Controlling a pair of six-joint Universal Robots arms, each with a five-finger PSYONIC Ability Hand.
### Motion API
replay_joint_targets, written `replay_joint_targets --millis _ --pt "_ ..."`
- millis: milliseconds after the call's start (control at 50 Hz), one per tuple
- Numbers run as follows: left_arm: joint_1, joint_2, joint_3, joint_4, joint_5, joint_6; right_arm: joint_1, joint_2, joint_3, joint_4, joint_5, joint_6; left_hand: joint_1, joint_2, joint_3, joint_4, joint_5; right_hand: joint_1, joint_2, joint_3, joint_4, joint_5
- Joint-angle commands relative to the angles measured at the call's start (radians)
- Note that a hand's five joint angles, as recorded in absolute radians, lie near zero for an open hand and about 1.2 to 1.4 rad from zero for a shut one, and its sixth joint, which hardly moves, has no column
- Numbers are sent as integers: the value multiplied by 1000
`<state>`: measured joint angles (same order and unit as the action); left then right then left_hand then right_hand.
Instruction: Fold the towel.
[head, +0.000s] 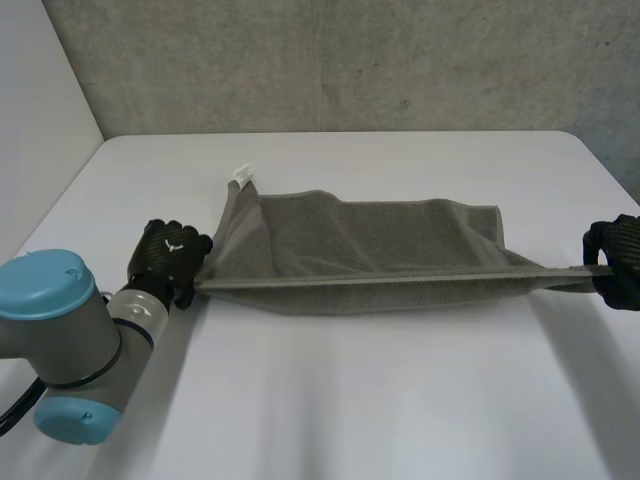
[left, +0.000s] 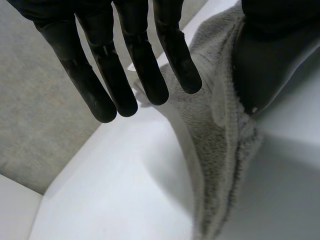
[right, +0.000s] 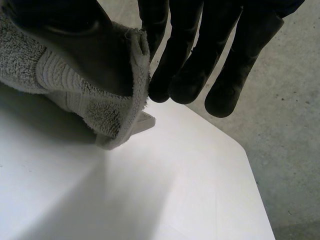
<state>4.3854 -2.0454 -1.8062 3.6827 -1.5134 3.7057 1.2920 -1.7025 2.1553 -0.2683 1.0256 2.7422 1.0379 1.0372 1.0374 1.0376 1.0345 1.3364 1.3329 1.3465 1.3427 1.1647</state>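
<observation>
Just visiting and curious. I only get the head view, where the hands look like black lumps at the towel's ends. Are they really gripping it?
Observer: Yes. The right wrist view shows the right hand pinching the towel's edge between thumb and fingers.
Operator: And the left one?
Observer: In the left wrist view, the left hand has its fingers straight, and the towel passes between them and the thumb.
Operator: Is the cloth lifted there?
Observer: Yes. From that hand it hangs down to the table.
</observation>
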Motion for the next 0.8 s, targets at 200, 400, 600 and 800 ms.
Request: replay_joint_targets --millis 200,400,600,800 --pt "2 24 -22 -98 21 3 43 81 -43 26 2 -2 358 359 359 359 187 60 63 50 54 57" --pt "45 188 -18 -105 22 146 61 63 -170 210 -7 -13 358 359 359 359 187 60 63 50 54 57" --pt "49 556 11 -160 96 146 76 -88 -555 530 -64 -12 358 359 359 359 187 60 63 50 54 57" --pt "52 521 13 -294 147 158 95 81 -698 689 -70 -82 358 359 359 359 187 60 63 50 54 57"
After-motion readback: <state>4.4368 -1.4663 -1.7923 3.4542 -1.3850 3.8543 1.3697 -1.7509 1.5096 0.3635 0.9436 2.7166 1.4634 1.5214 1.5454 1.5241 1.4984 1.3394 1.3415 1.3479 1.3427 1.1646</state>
